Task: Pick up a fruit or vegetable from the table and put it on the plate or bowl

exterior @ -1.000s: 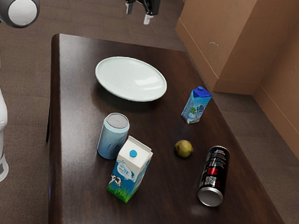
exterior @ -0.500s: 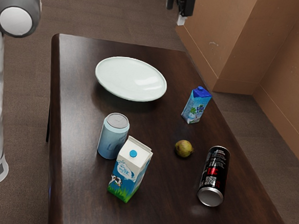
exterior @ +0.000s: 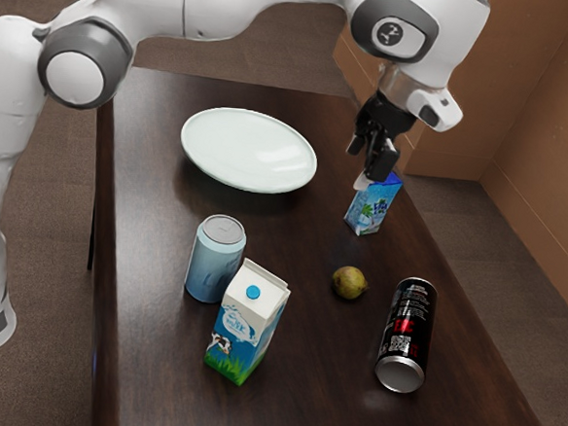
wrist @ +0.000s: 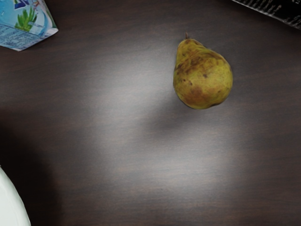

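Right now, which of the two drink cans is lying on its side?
The black can, next to the pear, lies on its side with its silver end showing; the light blue can stands upright beside the milk carton.

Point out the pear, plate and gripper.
pear (wrist: 202,75), wrist view, middle of its body
plate (exterior: 248,149), exterior view, bare centre
gripper (exterior: 366,163), exterior view, midway between its fingertips
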Robot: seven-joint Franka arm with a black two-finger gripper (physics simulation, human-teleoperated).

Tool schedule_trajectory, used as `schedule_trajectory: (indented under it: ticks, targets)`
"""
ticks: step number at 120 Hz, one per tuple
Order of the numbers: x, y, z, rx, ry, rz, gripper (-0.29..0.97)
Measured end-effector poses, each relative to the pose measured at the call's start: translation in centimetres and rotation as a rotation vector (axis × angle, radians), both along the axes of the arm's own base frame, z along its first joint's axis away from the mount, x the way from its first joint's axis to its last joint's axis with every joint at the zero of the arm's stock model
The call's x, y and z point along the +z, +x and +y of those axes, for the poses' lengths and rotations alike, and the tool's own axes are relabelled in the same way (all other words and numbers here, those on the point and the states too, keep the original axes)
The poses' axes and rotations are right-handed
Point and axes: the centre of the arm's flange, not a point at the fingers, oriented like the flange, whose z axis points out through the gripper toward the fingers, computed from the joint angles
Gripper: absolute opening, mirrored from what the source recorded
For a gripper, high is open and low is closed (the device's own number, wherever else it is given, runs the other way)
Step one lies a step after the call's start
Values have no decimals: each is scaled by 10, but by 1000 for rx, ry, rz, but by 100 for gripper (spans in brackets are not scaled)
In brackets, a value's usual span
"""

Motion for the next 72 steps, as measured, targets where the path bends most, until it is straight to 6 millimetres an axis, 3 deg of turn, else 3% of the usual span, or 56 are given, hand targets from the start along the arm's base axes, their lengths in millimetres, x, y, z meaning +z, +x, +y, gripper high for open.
schedule_trajectory:
  ticks: [33, 49, 63, 72]
  targets:
    - [-25, 9, -2, -14, -10, 2, 66]
    - [-72, 10, -17, -41, -9, 14, 66]
    - [-97, 16, -39, -80, -26, -41, 66]
    - [-122, 20, -33, -65, -43, -45, 66]
